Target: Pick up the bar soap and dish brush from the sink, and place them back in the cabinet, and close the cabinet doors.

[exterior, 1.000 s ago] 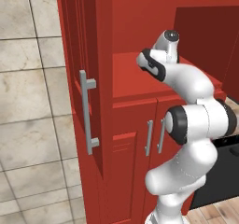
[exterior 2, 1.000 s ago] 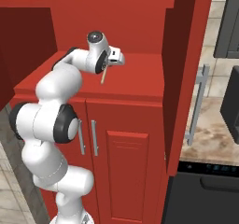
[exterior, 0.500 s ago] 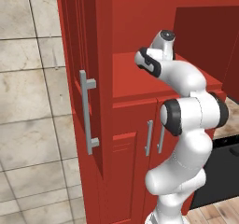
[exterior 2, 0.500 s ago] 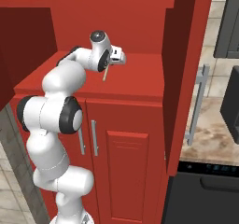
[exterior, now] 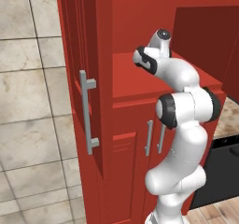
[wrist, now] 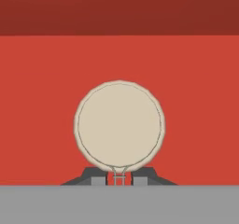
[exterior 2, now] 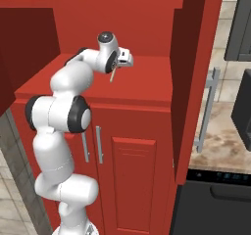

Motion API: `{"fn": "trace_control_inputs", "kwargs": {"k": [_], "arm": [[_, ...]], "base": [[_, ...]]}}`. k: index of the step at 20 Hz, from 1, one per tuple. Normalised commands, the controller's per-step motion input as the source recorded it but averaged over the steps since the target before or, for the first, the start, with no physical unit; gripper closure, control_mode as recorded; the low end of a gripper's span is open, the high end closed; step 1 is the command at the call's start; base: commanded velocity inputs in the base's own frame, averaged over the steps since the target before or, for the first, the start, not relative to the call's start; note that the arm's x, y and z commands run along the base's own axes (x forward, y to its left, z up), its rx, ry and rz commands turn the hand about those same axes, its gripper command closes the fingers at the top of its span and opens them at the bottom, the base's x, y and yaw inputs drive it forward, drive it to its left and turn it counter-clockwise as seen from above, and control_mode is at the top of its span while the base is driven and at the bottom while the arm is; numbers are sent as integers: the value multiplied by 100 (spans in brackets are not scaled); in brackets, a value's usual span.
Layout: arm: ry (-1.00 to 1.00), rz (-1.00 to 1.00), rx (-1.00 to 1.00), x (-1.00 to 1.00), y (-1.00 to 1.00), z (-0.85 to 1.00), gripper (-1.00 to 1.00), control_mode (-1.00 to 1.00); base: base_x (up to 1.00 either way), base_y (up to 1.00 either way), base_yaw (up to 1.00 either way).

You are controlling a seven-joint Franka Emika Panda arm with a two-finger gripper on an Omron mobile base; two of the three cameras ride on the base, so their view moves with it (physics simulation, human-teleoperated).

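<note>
Pinched on the thin handle of the dish brush (wrist: 119, 125), my jaws hold it right between my fingertips (wrist: 140, 178). Arm folded at the elbow, my gripper (exterior 2: 117, 67) reaches over the cabinet (exterior 2: 142, 89) shelf. Straight ahead of the jaws, the brush's round, pale cream head faces me.

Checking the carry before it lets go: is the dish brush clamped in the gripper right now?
Yes, the gripper is shut on the dish brush at its thin neck.
</note>
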Motion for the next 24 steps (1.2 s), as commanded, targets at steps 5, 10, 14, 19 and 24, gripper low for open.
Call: {"fn": "trace_control_inputs", "kwargs": {"k": [5,10,14,19,24], "arm": [[0,0,0,22,0,-16,100,-100],[0,0,0,15,0,-16,100,-100],[0,0,0,15,0,-17,100,-100],[0,0,0,13,0,-22,100,-100],[0,0,0,10,0,-24,100,-100]], "base": [[0,0,0],[0,0,0],[0,0,0],[0,0,0],[0,0,0]]}}
